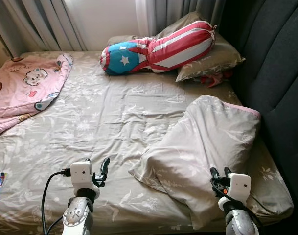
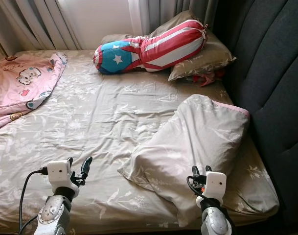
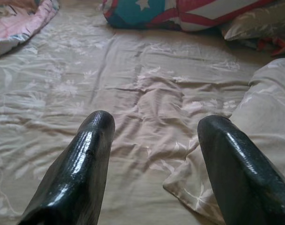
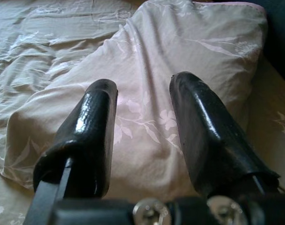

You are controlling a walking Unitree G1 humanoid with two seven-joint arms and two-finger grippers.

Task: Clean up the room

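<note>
— Two grippers are up in front of me. What do they hold?
— Nothing. My left gripper [image 3: 154, 154] hangs over the floral bed sheet [image 1: 100, 117] with its fingers spread apart. My right gripper [image 4: 142, 140] hovers above the beige pillow [image 1: 202, 147], fingers parted too, nothing between them.
— Where does that pillow lie?
— Loose on the right side of the bed, near the dark headboard [image 1: 281, 73]. A striped star bolster [image 1: 156, 48] leans on another pillow [image 1: 212, 61] at the far end, and a pink blanket [image 1: 26, 88] is bunched at the left edge.
</note>
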